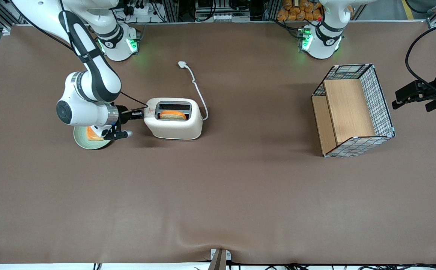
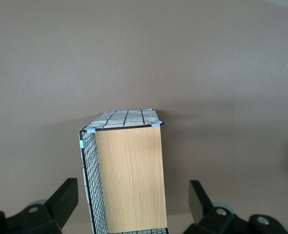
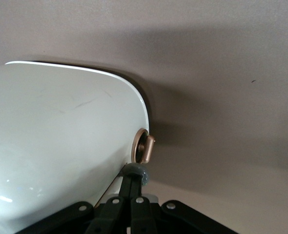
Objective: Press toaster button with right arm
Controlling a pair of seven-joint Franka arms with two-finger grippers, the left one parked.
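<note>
At the left of the front frame, the white jointed right arm (image 1: 90, 80) sets its slim black tool (image 1: 140, 113), fingers pressed together and holding nothing, on the greyish lever knob (image 3: 135, 171) at the short end of the cream-white rounded toaster (image 1: 173, 119) on the brown desk (image 1: 218, 195). The pressing step looks begun; next, the fingers open.

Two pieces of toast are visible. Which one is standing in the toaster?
The slice upright in the toaster slot, just past the shut gripper at the toaster's short end. The other slice lies flat on the green plate under the right arm.
</note>
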